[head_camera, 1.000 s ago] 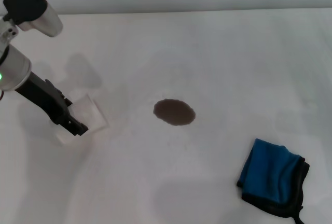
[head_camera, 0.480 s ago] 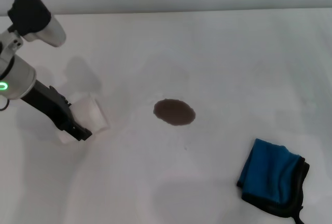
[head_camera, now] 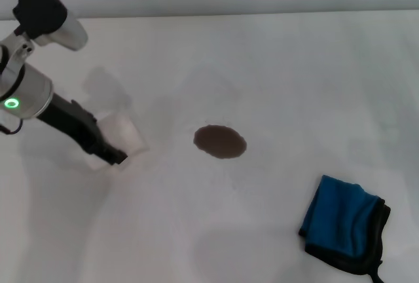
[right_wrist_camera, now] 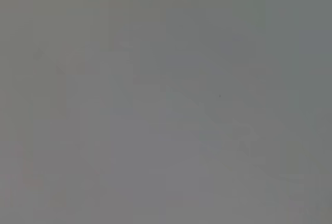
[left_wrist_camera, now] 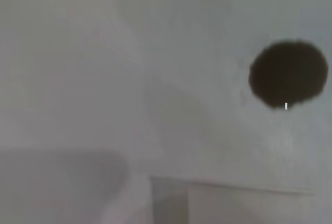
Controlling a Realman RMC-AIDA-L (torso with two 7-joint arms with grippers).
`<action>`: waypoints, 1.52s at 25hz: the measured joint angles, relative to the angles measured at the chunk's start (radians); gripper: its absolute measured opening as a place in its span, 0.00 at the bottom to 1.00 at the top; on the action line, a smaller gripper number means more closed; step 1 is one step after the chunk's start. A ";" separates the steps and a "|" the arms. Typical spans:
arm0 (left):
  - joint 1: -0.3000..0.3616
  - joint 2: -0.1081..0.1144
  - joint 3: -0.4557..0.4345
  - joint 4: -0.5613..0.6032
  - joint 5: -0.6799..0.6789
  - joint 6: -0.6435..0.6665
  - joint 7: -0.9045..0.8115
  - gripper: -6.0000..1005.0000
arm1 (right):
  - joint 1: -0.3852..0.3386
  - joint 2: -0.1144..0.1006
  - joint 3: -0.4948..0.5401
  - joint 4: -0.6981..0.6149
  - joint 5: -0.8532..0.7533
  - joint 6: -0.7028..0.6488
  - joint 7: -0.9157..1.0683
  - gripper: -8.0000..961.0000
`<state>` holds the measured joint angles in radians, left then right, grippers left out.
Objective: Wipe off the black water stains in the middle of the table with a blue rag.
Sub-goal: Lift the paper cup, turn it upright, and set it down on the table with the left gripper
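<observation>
The black water stains (head_camera: 220, 141) form one dark oval puddle in the middle of the white table (head_camera: 281, 67); the left wrist view shows the same puddle (left_wrist_camera: 288, 73). The blue rag (head_camera: 344, 221), edged in black, lies crumpled near the table's front right, untouched. My left gripper (head_camera: 115, 152) is at the left, a short way left of the puddle, shut on a white paper cup (head_camera: 126, 130) that it holds tilted just above the table. The right gripper is out of view; its wrist view shows only blank grey.
The left arm (head_camera: 26, 90) reaches in from the table's left side. Bare white tabletop lies between the puddle and the rag. The table's far edge (head_camera: 262, 14) runs along the back.
My left gripper has carried the paper cup to the right and slightly farther back, closer to the puddle. The puddle and the rag have not moved.
</observation>
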<state>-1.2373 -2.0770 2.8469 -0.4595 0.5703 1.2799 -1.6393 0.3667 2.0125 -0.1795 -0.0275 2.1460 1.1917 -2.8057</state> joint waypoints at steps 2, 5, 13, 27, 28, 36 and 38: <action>0.001 0.001 0.000 -0.003 -0.050 0.000 0.007 0.80 | 0.000 0.000 0.000 0.000 0.000 0.000 0.000 0.89; 0.013 0.003 0.000 -0.008 -0.174 -0.002 0.045 0.80 | 0.000 0.000 0.000 -0.002 0.000 0.000 0.000 0.89; 0.114 0.001 -0.001 0.068 -0.506 -0.075 0.221 0.80 | 0.004 -0.001 -0.002 -0.010 -0.001 0.004 0.000 0.89; 0.450 -0.001 -0.002 0.302 -1.067 -0.168 0.715 0.80 | 0.023 -0.003 -0.011 -0.028 -0.010 0.006 0.000 0.89; 0.464 -0.001 -0.001 0.320 -1.075 -0.192 0.750 0.80 | 0.023 -0.003 -0.011 -0.028 -0.010 0.007 0.000 0.89; 0.503 -0.002 -0.003 0.372 -1.081 -0.274 0.819 0.80 | 0.019 -0.004 -0.012 -0.028 -0.011 0.020 0.000 0.89; 0.507 -0.002 -0.003 0.372 -1.077 -0.275 0.820 0.80 | 0.017 -0.003 -0.012 -0.028 -0.011 0.020 0.000 0.89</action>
<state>-0.7306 -2.0785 2.8440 -0.0875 -0.5066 1.0047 -0.8193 0.3833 2.0094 -0.1918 -0.0553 2.1346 1.2118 -2.8057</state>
